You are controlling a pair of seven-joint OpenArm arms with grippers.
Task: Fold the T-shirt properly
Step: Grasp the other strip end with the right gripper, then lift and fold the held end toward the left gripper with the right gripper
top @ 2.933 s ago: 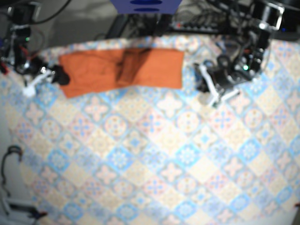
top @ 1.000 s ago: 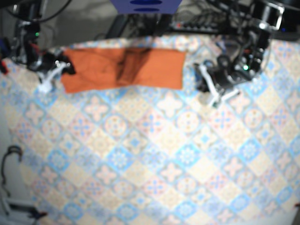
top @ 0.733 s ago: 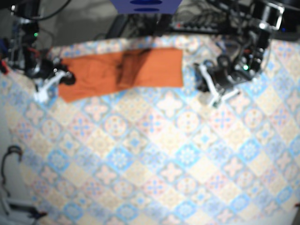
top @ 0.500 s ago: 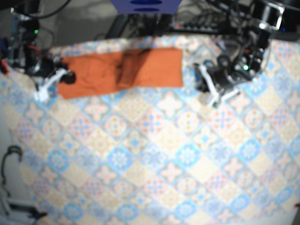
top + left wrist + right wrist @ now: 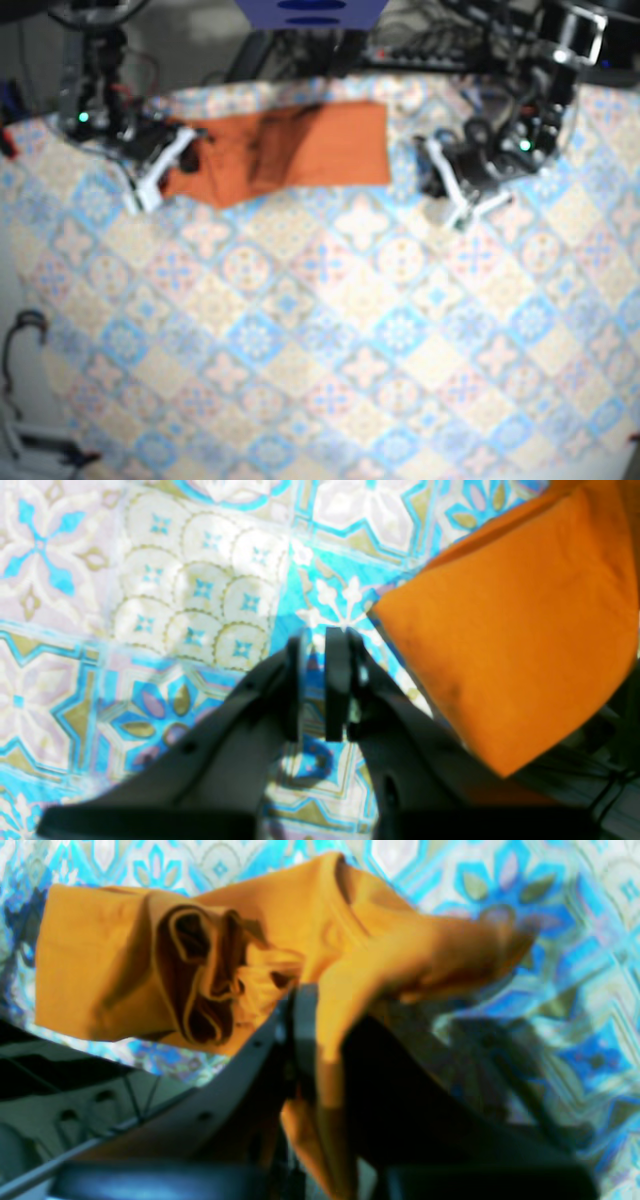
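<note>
Gripping the shirt [image 5: 300, 150] by one end, right pincer [image 5: 320, 1007] holds it lifted over the strip at the bench [image 5: 350, 350] far edge | left pincer [image 5: 316, 636] all but closed, empty, just beside the other end | risk: unpinned cloth could drag, bunched middle fold crooked, thin pinch slip.

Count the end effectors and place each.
2. The right end effector grips the shirt at its left end in the base view. The left end effector sits shut and empty over the tablecloth, beside the shirt's other end.
</note>
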